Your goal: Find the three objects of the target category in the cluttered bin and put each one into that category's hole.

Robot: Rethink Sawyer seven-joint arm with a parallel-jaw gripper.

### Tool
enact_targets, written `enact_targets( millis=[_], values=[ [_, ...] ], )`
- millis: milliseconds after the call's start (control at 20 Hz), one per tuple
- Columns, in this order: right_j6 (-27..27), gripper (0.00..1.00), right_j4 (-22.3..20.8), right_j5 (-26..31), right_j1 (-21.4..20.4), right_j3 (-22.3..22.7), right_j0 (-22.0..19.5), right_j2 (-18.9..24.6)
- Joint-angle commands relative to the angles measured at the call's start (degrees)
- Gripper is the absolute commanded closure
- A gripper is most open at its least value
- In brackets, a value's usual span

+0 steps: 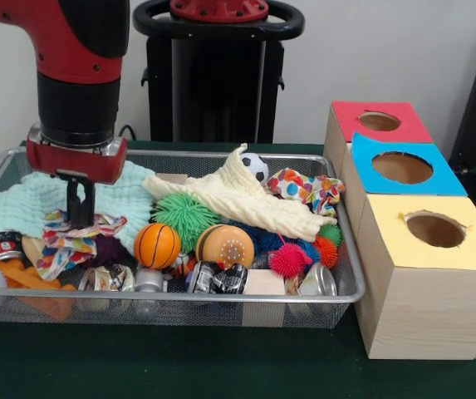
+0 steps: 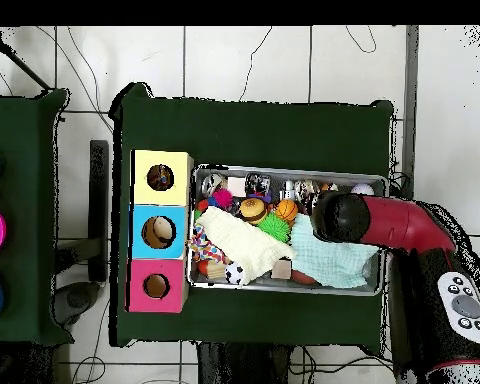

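The claw [image 1: 80,204] points down into the wire bin [image 1: 350,274], its tips narrow and pressed on a patterned cloth strip [image 1: 67,241], probably to pinch it. Whether it holds the strip, I cannot tell. At 3 o'clock lie balls [image 1: 157,246]; further on stand 3 boxes with holes [image 1: 434,229] on the surface [image 1: 221,366].

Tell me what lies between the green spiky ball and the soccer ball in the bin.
In the front view, the cream knitted cloth lies between the green spiky ball and the soccer ball.
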Motion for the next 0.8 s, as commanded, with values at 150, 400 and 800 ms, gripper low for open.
enact_targets(
  millis=[150, 400, 800],
  values=[
    [-0.7, 1.0, 1.2, 5.0, 0.4, 4.0, -0.4, 2.4],
    [0.7, 1.0, 2.1, 5.9, -2.0, 5.9, 0.6, 2.0],
    [2.0, 1.0, 4.5, 7.1, -5.6, 9.2, 1.7, 2.4]
  ],
)
